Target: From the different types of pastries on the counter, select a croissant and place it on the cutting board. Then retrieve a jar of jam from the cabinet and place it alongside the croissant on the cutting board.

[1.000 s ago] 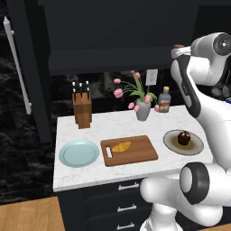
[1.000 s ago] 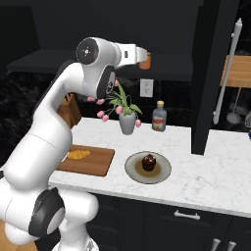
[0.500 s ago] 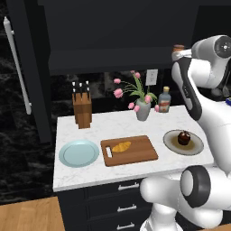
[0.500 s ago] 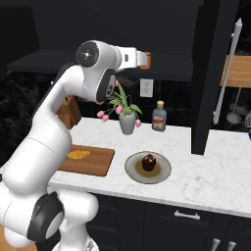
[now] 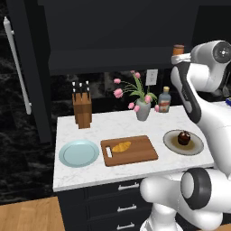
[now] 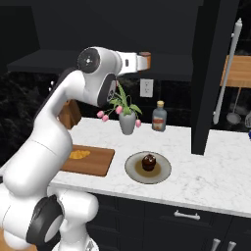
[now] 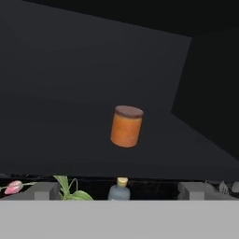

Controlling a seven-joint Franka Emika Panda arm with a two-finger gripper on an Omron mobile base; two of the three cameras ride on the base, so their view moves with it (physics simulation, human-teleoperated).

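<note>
The croissant point(image 5: 122, 146) point(image 6: 79, 154) lies on the wooden cutting board point(image 5: 140, 155) point(image 6: 95, 164) on the marble counter point(image 5: 113, 128) point(image 6: 211, 171). A dark round pastry point(image 5: 183, 137) point(image 6: 148, 162) sits on a grey plate to the right. The orange-brown jar of jam point(image 7: 126, 126) point(image 5: 179, 48) point(image 6: 145, 60) stands upright on the shelf inside the black cabinet point(image 5: 117, 40) point(image 7: 65, 93). My gripper point(image 7: 119, 191) point(image 6: 139, 62) is raised to shelf height, open, facing the jar and still short of it. Nothing is between its fingertips point(image 7: 44, 190).
A light-blue plate point(image 5: 79, 153) lies left of the board, with a knife block point(image 5: 82, 110) behind it. A vase of pink flowers point(image 5: 143, 108) point(image 6: 127, 121) and a red-labelled bottle point(image 5: 165, 100) point(image 6: 159, 116) stand under the shelf ledge, below my hand.
My hand has moved down a little in front of the jar in the cabinet, with the jaws staying open. The things on the counter have not moved.
</note>
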